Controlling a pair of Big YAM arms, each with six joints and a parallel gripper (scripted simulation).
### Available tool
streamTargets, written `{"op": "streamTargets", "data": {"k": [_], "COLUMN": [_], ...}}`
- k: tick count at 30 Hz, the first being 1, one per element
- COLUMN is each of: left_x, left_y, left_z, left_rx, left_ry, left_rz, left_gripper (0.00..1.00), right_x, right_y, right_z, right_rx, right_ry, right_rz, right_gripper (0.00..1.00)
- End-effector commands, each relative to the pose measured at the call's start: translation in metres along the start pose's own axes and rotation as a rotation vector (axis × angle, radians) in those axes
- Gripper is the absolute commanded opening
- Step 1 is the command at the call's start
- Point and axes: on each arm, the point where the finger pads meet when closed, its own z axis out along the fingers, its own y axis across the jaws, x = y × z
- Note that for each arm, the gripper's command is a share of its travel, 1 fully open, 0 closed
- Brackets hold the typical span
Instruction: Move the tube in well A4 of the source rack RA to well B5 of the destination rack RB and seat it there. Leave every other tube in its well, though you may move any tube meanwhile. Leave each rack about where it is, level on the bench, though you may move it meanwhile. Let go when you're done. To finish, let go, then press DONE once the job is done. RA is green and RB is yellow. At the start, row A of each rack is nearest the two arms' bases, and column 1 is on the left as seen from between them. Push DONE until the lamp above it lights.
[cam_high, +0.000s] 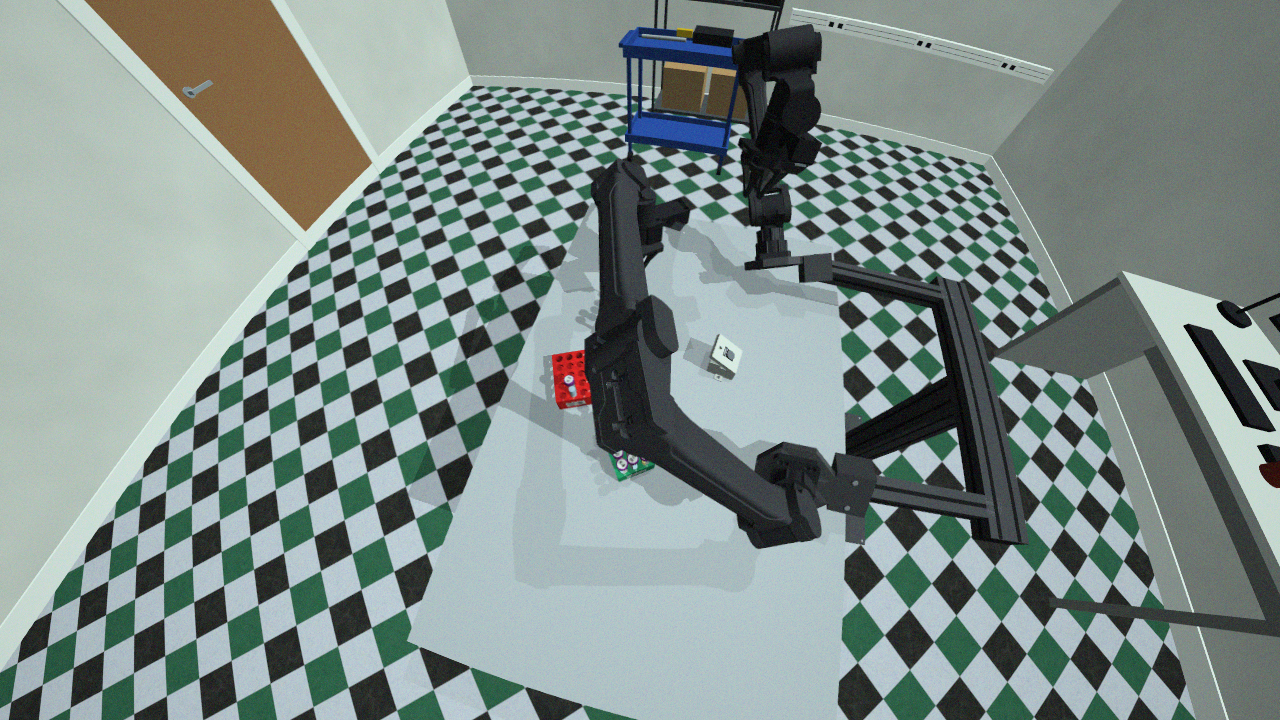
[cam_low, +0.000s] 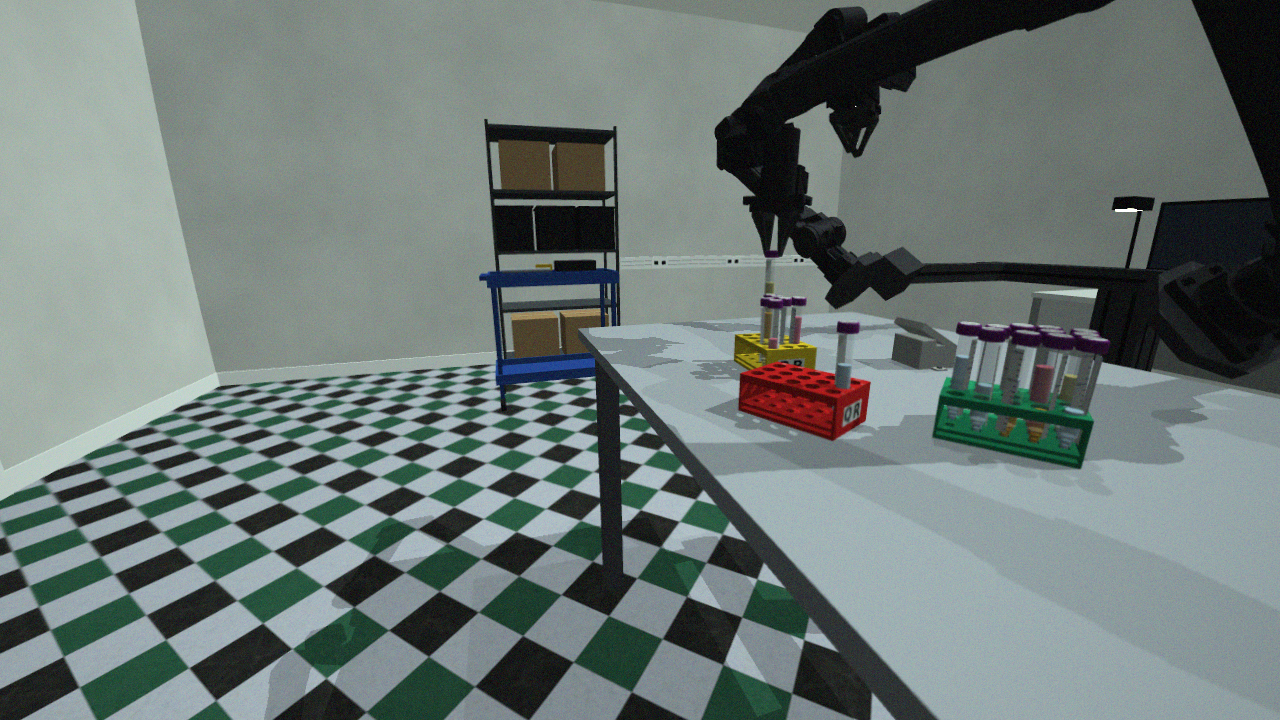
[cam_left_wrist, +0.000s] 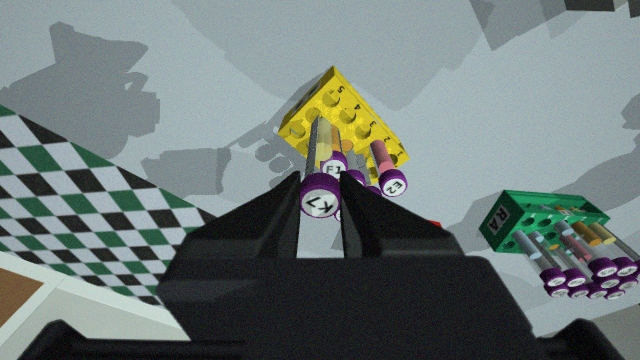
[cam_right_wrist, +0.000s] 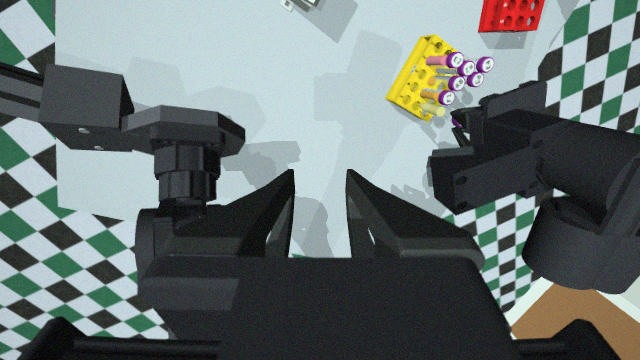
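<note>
My left gripper (cam_low: 771, 251) (cam_left_wrist: 320, 180) (cam_right_wrist: 455, 119) is shut on the purple-capped K7 tube (cam_low: 769, 272) (cam_left_wrist: 320, 196) (cam_right_wrist: 433, 109). The tube hangs upright above the yellow rack RB (cam_low: 750, 356) (cam_left_wrist: 335, 77) (cam_right_wrist: 406, 82), its lower end toward the far-column end; the exact well beneath is unclear. RB holds several tubes. The green rack RA (cam_high: 636, 473) (cam_low: 1009, 441) (cam_left_wrist: 513, 199) stands level with several capped tubes and is partly hidden by the left arm in the top view. My right gripper (cam_right_wrist: 320, 179) is partly open and empty, raised away from the racks.
A red rack (cam_high: 559, 376) (cam_low: 776, 410) (cam_right_wrist: 491, 25) with one upright tube (cam_high: 571, 385) (cam_low: 844, 367) stands between the green and yellow racks. A small grey box (cam_high: 724, 355) (cam_low: 920, 351) with a sloping top stands toward the bases. The left arm reaches over the racks.
</note>
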Motion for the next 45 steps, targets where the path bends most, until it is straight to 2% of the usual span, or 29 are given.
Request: {"op": "streamTargets", "data": {"k": [1,7,39,45], "left_x": [0.0116,0.0189,0.0147,0.0106], "left_y": [0.0147,0.0214,0.0214,0.0164], "left_z": [0.0096,0.0110,0.0069,0.0145], "left_rx": [0.016,0.016,0.014,0.026], "left_ry": [-0.009,-0.008,-0.010,-0.008], "left_rz": [-0.005,-0.005,-0.022,-0.011], "left_gripper": [0.00,0.00,0.00,0.00], "right_x": [-0.0050,-0.0050,-0.0050,-0.0050], "right_y": [-0.0056,-0.0056,-0.0056,-0.0056], "right_z": [-0.0110,-0.0110,-0.0110,-0.0110], "right_rx": [0.009,0.009,0.009,0.009], "right_ry": [-0.029,-0.029,-0.029,-0.029], "right_rz": [0.011,0.011,0.011,0.011], "right_gripper": [0.30,0.30,0.30,0.30]}}
